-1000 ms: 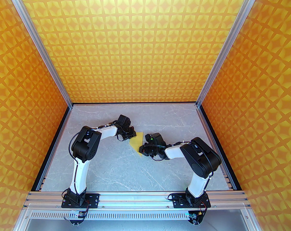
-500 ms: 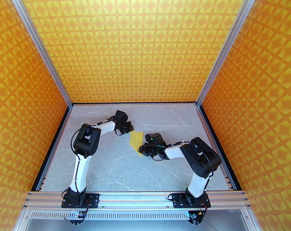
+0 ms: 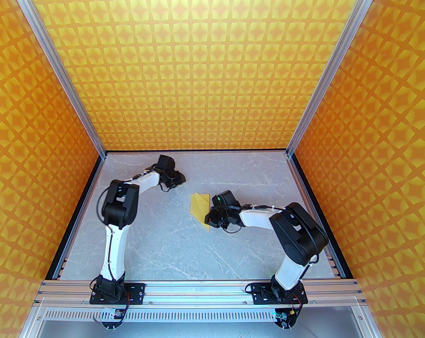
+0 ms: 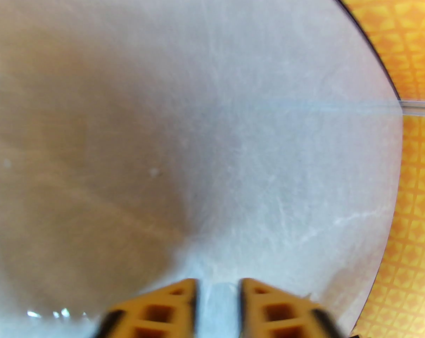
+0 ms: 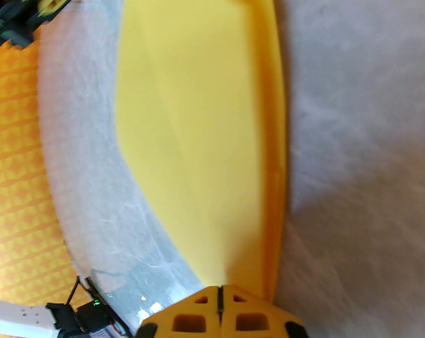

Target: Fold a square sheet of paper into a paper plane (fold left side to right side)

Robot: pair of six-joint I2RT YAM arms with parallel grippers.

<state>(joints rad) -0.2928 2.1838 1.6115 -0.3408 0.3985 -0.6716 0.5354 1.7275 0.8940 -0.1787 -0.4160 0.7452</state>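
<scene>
Since the paper plane (image 3: pixel 199 208) lies on the surface (image 3: pixel 163 245) as a narrow pointed shape with one layer over another, the left-to-right fold looks largely made. From the right wrist, the upper layer covers most of the lower one. A thin, darker strip of the lower layer shows along one long edge, so the halves do not quite meet. What is left, I judge, is pressing the crease flat and letting go. Whether the crease is sharp is hard to say, as that wrist view is blurred.

The plane is plain bright yellow and thin, with faint diagonal fold lines across its face and a sharp tip toward the near side in the top view. It sits mid-surface, between the two arms.

The right hand (image 3: pixel 211 220) is at the plane's near-right edge, its fingers closed together where the paper's tapered end runs in at their tips, apparently pinching it. The left hand (image 3: pixel 180 179) hovers well apart from the plane over bare surface, fingers parted with nothing between them.
</scene>
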